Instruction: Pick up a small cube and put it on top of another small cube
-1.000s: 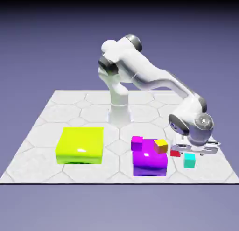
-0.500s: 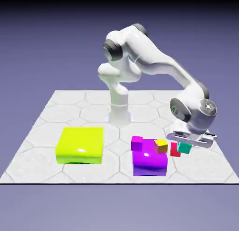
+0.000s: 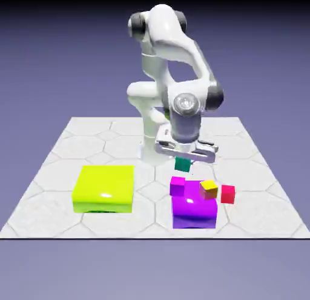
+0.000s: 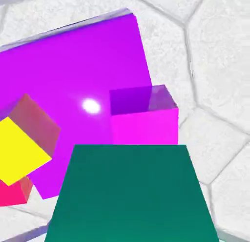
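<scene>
At the near edge of the table (image 3: 48, 202) two big blocks sit side by side: a yellow-green block (image 3: 103, 188) on the exterior view's left, a purple block (image 3: 194, 206) on the right, well apart. On the purple block's top, a small magenta cube (image 3: 177, 185) at its far left corner and a small yellow cube (image 3: 209, 187) tilted at its far right corner. A small red cube (image 3: 227, 194) lies just beside the purple block on the right; looks like it touches the yellow cube, hard to tell at this size. Above and just behind the magenta cube hangs the small teal cube (image 3: 182, 165), off the table, clamped in the gripper (image 3: 183, 159), jaws clenched on it from both sides. Hand view: teal cube (image 4: 133, 194) fills the bottom and hides the fingertips, magenta cube (image 4: 143, 116) right beyond it, purple block (image 4: 73, 75) under that, yellow cube (image 4: 18, 150) and red cube (image 4: 12, 193) at that view's left edge. Farther back the white arm (image 3: 172, 56) rises from its base at the table's far side and bends over forward.
</scene>
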Controlling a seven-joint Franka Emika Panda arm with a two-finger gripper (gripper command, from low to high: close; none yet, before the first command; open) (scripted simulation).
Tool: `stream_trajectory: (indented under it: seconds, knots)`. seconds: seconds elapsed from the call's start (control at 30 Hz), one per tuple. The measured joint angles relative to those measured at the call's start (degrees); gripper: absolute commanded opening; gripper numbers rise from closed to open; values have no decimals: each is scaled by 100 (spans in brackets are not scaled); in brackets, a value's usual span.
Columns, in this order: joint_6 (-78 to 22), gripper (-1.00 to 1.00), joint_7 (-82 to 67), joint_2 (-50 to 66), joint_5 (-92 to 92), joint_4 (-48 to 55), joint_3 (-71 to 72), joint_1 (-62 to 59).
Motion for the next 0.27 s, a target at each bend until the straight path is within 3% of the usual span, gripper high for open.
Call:
stream_trajectory:
  seconds: [0.17,0.2,0.27]
  knots:
    - [995,-100,-47,236,47,-757,46,74]
    - [1005,100,-47,238,47,-765,47,75]
    - [1003,100,-41,238,30,-765,47,75]
